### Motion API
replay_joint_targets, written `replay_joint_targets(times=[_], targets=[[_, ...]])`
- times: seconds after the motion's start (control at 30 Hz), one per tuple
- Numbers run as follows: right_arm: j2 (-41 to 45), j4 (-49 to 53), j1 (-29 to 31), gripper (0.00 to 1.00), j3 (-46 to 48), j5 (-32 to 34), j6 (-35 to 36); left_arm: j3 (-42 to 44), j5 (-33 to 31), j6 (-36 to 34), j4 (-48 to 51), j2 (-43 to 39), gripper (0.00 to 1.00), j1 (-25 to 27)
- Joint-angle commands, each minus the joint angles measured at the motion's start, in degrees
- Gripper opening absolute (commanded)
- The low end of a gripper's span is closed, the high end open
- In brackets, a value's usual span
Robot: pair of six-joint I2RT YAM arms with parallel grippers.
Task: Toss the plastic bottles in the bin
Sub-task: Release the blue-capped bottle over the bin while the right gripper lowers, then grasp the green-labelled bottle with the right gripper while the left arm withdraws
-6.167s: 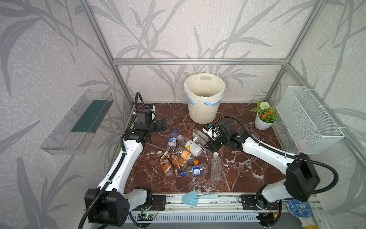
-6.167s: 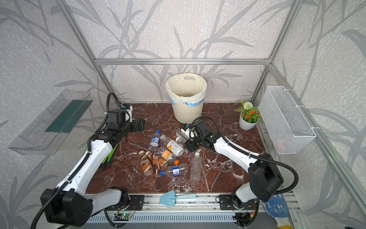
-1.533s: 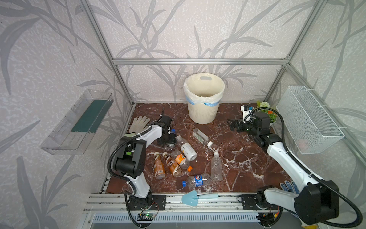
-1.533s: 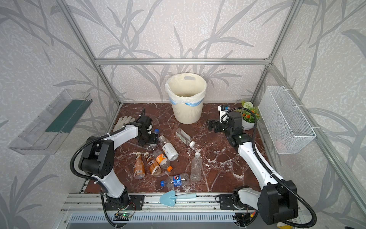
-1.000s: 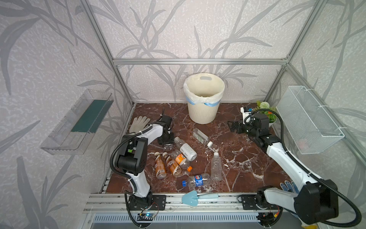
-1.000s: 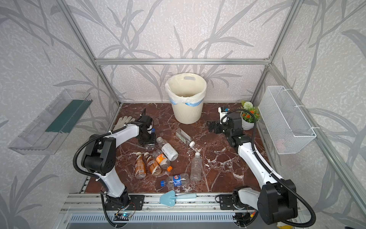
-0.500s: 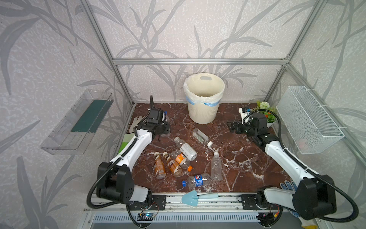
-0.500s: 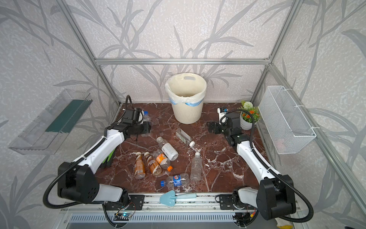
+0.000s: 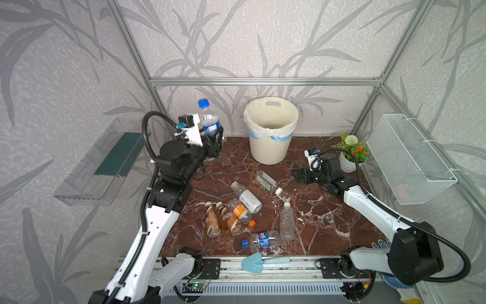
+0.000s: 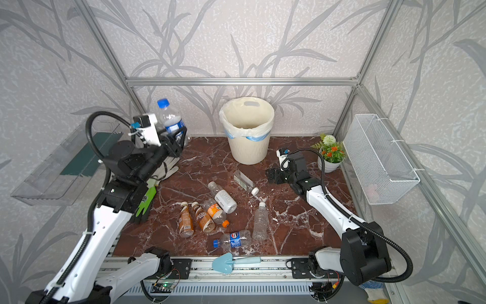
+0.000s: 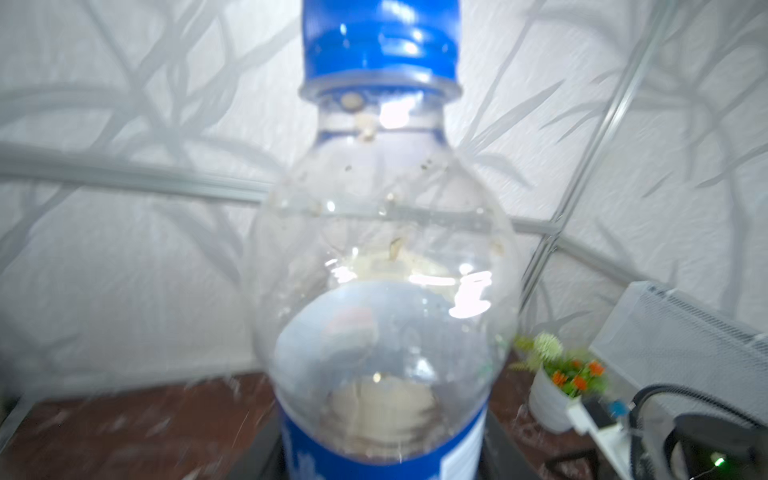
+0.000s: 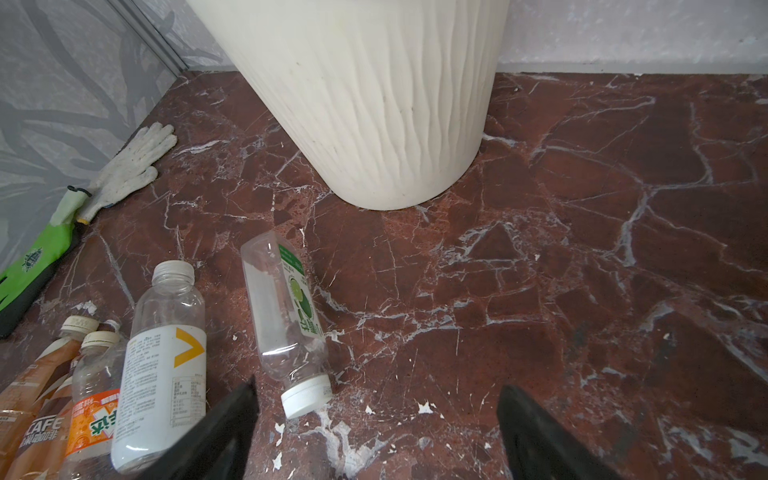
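While the left claw [image 9: 214, 136] pinches a blue-capped bottle [image 9: 208, 119], base hidden, the right claw [image 12: 376, 392] gapes.

Red-brown marble floor [image 9: 315, 218], white cracks
Small white flower pot [image 9: 347, 166] far right, green leaves, orange flowers
White wire basket [image 9: 410, 158] on right wall, near pot
Clear shelf [image 9: 79, 189] on left wall, green sheet [image 9: 118, 152] inside
White glove [image 10: 168, 169] and green glove [image 10: 148, 196] on floor at left, touching
Blue toy shovel [image 9: 252, 263] on near metal rail [image 9: 302, 265]

Robot lab booth (aluminium frame [image 9: 263, 81], wallpapered panels [image 9: 263, 39], arm-mounting rail [image 9: 276, 269])
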State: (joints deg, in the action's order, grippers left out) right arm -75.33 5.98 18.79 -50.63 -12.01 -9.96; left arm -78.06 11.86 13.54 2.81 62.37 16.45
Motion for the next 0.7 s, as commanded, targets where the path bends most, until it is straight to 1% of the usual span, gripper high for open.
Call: replay_joint_targets(times=[0.0, 0.03, 0.07, 0.1, 0.13, 0.2, 0.23, 0.27, 0.33, 0.4, 0.47, 0.57, 0.67], targets=[[0.2, 0.3, 1.7, 0.91, -2.2, 1.5, -0.7, -17.3, 4.5, -1.5, -2.2, 14.6, 0.51, 2.5], [0.1, 0.4, 2.3, 0.91, -2.6, 1.6, -0.7, -26.4, 4.3, -0.8, 2.2, 22.0, 0.50, 3.1], [0.0, 0.2, 2.8, 0.91, -2.7, 1.7, -0.9, -35.0, 5.2, 0.1, 8.9, 28.9, 0.51, 3.2], [0.1, 0.1, 3.4, 0.91, -2.7, 1.7, -1.1, -50.5, 7.7, -0.1, 19.0, 37.3, 0.52, 3.2], [0.3, -0.2, 3.9, 0.91, -2.5, 1.8, -1.4, -66.9, 8.2, -0.1, 29.5, 47.7, 0.57, 3.5], [0.4, -0.3, 4.9, 0.91, -2.0, 2.0, -1.7, -97.8, 11.3, 1.8, 42.8, 65.8, 0.79, 3.5], [0.6, 0.0, 5.3, 0.91, -1.8, 2.1, -1.6, -98.2, 15.4, 4.1, 40.8, 66.9, 0.97, 2.8], [0.8, 0.3, 5.4, 0.91, -1.6, 2.2, -1.6, -90.8, 16.7, 5.4, 37.7, 64.0, 0.99, 2.5], [1.5, 0.7, 5.6, 0.91, -0.7, 2.6, -1.6, -76.0, 14.9, 2.0, 33.4, 56.6, 0.99, 3.0], [2.0, 0.7, 5.6, 0.91, 0.0, 2.4, -1.4, -65.7, 12.9, -0.4, 29.8, 50.2, 0.99, 2.9], [1.8, 0.7, 5.6, 0.91, 0.1, 2.2, -0.7, -59.5, 9.5, -3.2, 30.0, 44.4, 0.99, 2.8], [-0.3, 1.2, 5.7, 0.92, -1.0, 1.2, 1.5, -51.3, 1.1, -5.7, 31.9, 36.6, 0.99, 2.6], [-4.4, 3.2, 5.8, 0.94, -4.2, -1.7, 4.4, -38.9, -5.2, -8.1, 30.5, 28.0, 0.99, 2.2]])
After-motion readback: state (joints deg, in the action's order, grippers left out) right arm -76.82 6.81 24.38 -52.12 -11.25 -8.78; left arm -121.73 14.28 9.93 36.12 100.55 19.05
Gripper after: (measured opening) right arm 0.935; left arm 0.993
